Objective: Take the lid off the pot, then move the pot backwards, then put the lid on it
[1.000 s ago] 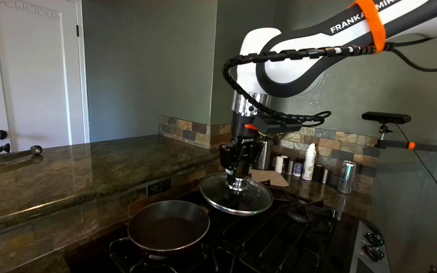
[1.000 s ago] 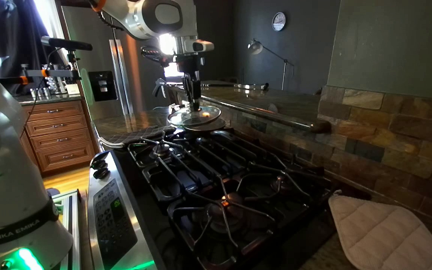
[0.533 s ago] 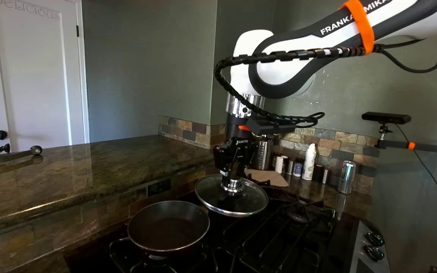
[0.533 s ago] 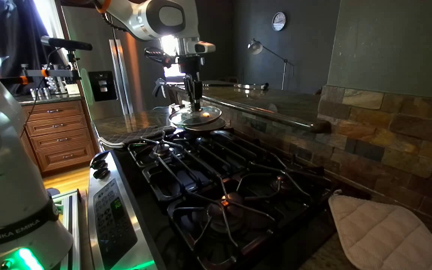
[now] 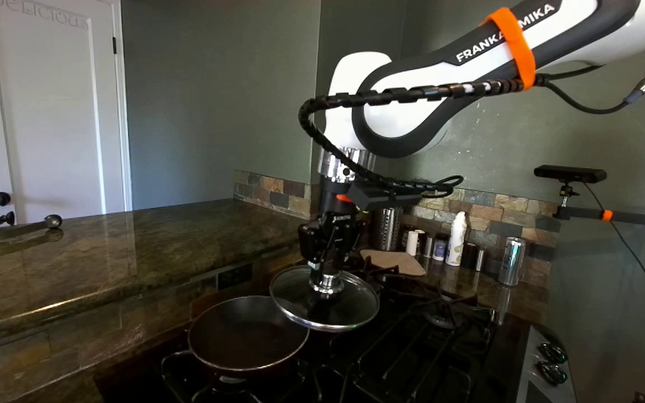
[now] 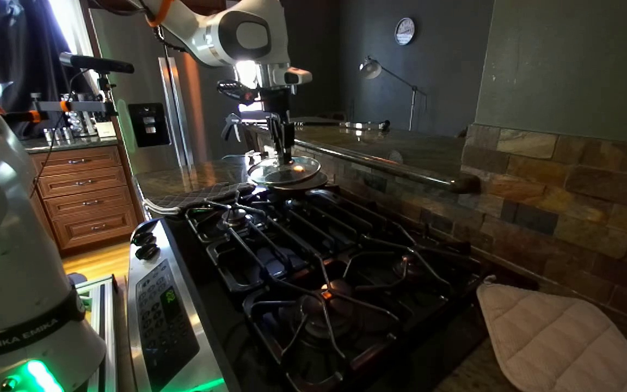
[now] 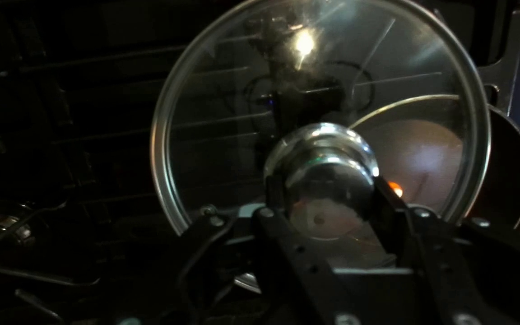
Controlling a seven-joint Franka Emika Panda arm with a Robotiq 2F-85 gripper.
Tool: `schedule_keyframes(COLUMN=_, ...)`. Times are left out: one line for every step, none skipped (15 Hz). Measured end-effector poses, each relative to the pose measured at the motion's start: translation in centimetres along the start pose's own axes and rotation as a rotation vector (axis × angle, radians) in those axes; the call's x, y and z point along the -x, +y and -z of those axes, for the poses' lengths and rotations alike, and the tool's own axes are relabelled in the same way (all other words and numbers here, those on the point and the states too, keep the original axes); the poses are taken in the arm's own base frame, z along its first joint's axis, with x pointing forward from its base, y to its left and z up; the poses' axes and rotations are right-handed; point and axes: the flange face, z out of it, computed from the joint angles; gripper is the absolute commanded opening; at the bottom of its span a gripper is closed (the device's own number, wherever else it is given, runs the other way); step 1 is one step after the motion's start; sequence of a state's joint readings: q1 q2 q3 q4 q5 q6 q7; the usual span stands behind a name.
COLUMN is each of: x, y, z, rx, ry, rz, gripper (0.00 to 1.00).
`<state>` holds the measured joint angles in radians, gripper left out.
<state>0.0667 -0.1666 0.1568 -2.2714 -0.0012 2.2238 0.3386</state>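
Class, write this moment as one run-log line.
gripper: shut on lid knob | lid: held, not on pot | pot: on stove

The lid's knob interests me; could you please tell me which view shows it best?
The wrist view: the knob appears large, from above, between the gripper fingers. In both exterior views it is small and mostly hidden by those fingers; its shiny base is the most that shows.

In exterior view: pot (image 5: pixel 247 336) on stove (image 5: pixel 501 358); lid (image 5: pixel 331 308) in gripper (image 5: pixel 325 275), right of pot, partly in front of it; counter (image 5: pixel 177 235) behind, left; bottles (image 5: pixel 457 240) behind, right.
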Motion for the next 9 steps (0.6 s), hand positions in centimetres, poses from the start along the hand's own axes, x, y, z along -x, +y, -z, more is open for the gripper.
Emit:
schedule_keyframes(x=-0.3, y=-0.8, z=-0.3, rx=-0.006, ry=0.005, rz=0.014, gripper=0.23)
schedule_keyframes(x=-0.5, y=-1.5, z=-0.6, rx=-0.011, ry=0.009, rz=0.028, gripper=0.23)
schedule_keyframes(x=-0.8, y=-2.2, z=-0.8, rx=-0.017, ry=0.015, rz=0.041, gripper=0.23)
schedule_keyframes(x=-1.1, y=-2.8, z=-0.9, rx=-0.024, ry=0.022, rz=0.054, gripper=0.23)
schedule_keyframes(x=-1.4, y=-3.4, z=-1.0, rx=-0.030, ry=0.030, rz=0.066, gripper=0.23)
schedule_keyframes(x=-1.8, y=-4.0, z=-1.0, rx=-0.036, ry=0.037, rz=0.078, gripper=0.23)
schedule_keyframes(x=-2.2, y=-4.5, z=-1.0, rx=-0.042, ry=0.044, rz=0.090, gripper=0.23)
schedule_keyframes(x=-2.6, y=-5.0, z=-1.1, rx=-0.047, ry=0.049, rz=0.102, gripper=0.23)
schedule_keyframes(x=-3.0, y=-5.5, z=-1.3, rx=-0.051, ry=0.052, rz=0.112, gripper=0.23)
